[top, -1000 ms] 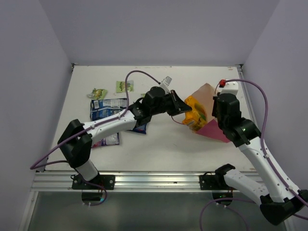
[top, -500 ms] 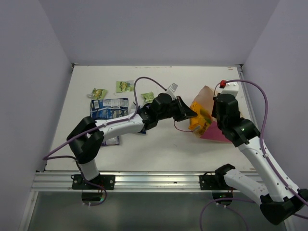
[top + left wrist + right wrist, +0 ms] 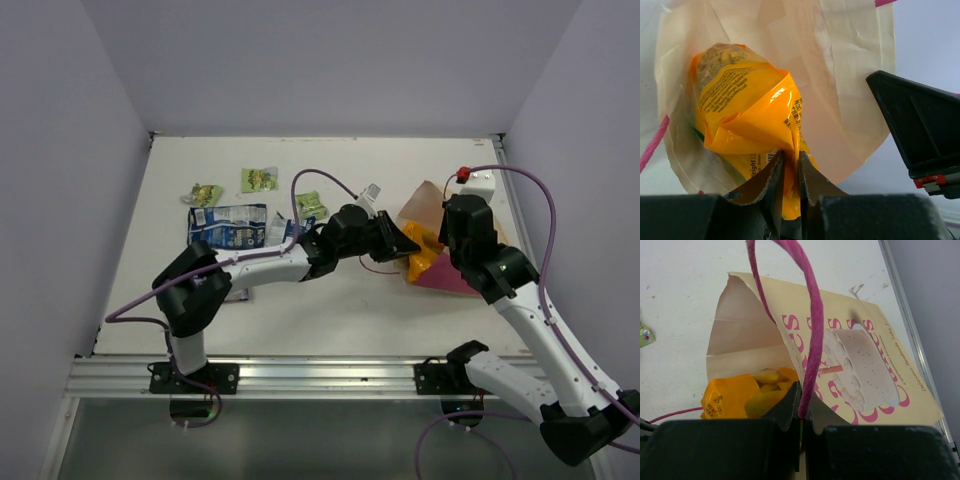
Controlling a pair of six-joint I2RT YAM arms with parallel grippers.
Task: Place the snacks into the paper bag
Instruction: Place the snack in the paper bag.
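Observation:
The paper bag (image 3: pixel 440 272) is held up tilted at the right, mouth facing left; it also shows in the right wrist view (image 3: pixel 875 385) and the left wrist view (image 3: pixel 850 75). My left gripper (image 3: pixel 408 246) is just opening to let go of the large orange packet (image 3: pixel 745 115), which sits partly inside the bag's mouth (image 3: pixel 422 254). My right gripper (image 3: pixel 803 412) is shut on the bag's pink cord handle (image 3: pixel 812 340) and holds the mouth open. Dark blue packets (image 3: pixel 228 226) and three small green ones (image 3: pixel 258 179) lie at the left. The purple packet is mostly hidden under the left arm.
The table's right edge rail (image 3: pixel 515 215) runs close behind the bag. A red-topped white camera sits on the right arm. The left arm stretches across the table's middle.
My left gripper has moved right with the orange packet, pushing it further into the bag's mouth. The right gripper has kept its hold on the handle.

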